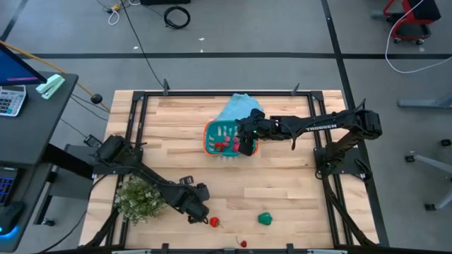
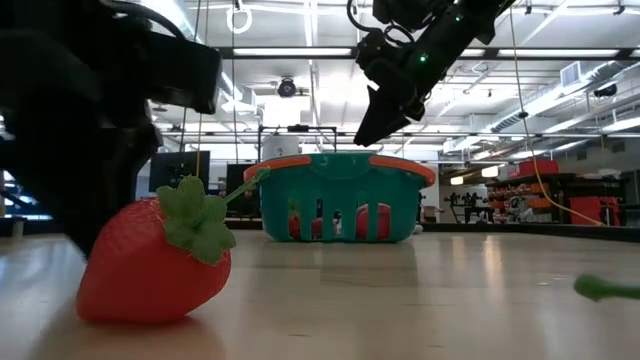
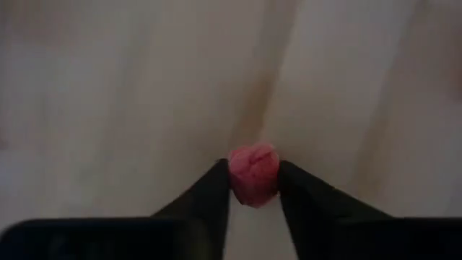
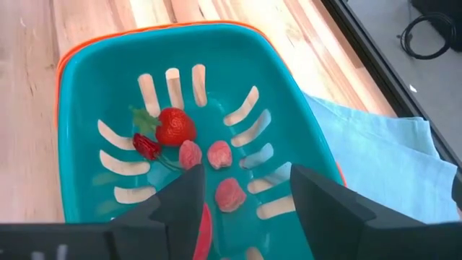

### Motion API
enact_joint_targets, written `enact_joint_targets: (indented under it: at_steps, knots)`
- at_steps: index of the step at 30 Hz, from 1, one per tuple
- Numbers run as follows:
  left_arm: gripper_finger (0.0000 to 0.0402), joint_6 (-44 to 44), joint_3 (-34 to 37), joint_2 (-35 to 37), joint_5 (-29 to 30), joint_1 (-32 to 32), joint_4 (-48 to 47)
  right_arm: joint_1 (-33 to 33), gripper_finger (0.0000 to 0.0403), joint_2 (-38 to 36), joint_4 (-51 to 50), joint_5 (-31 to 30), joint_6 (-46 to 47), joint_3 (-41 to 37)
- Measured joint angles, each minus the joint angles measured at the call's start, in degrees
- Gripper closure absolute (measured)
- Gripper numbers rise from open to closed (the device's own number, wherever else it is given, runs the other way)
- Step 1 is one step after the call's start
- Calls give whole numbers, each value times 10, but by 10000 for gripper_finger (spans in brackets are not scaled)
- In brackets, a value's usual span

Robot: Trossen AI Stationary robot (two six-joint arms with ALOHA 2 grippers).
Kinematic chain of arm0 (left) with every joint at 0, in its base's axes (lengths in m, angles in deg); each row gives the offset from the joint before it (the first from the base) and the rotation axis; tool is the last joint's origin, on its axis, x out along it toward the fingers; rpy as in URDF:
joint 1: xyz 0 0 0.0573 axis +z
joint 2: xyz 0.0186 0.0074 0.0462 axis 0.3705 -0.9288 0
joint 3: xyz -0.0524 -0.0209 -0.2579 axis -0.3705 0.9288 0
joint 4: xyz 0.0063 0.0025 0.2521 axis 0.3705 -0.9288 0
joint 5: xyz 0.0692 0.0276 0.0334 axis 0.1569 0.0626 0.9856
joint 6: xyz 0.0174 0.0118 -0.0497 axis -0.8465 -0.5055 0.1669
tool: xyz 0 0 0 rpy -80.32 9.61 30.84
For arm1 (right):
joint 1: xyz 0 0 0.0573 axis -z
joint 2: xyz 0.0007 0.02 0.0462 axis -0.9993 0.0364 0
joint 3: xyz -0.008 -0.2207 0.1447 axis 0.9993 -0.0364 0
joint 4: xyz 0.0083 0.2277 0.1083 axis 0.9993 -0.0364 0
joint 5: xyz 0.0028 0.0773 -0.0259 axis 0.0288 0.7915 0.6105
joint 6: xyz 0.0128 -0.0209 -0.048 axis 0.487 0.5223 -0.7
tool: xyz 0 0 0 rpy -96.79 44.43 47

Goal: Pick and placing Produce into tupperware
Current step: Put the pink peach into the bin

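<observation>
My left gripper (image 1: pixel 205 215) is low over the table's near side, shut on a small pink piece. My right gripper (image 1: pixel 246 141) hovers open and empty above the teal basket (image 1: pixel 212 134) with the orange rim. In the right wrist view its fingers (image 4: pixel 245 191) frame the basket floor (image 4: pixel 86 144), where several red pieces lie, among them a strawberry with a green top (image 4: pixel 175 126). A small red piece (image 1: pixel 244 243) and a green piece (image 1: pixel 265 219) lie on the wood near the near edge. My left gripper pinches the pink piece between its two fingertips, one on each side of the pink body (image 3: pixel 253 170). The fingers come slanting down from the table's left. A red strawberry lies on its side with its underside on the table (image 2: pixel 150 310).
A bushy pale-green plant (image 1: pixel 140 199) stands beside the left arm. A light-blue cloth (image 1: pixel 240 106) lies under and behind the basket on the far side. Bare wood stretches between the basket and the near edge.
</observation>
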Motion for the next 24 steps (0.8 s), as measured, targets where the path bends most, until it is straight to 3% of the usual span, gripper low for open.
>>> enact_joint_targets:
  at_steps: [5, 10, 14, 18, 24]
  knots:
    - [368, -51, -59, 1, 50, 20, -80, 0, 193, 0, 0, 0, 0, 0]
    - [369, -157, -153, 13, 196, 59, -196, 0, 195, 0, -5, 0, 9, 0]
    - [360, -265, -196, 44, 250, 121, -198, 0, 195, 0, -27, 0, 19, 0]
    - [348, -347, -203, 77, 226, 213, -153, -3, 197, 0, -76, 1, 52, 0]
    - [339, -392, -202, 74, 82, 343, -74, -29, 202, -1, -173, 3, 82, -1]
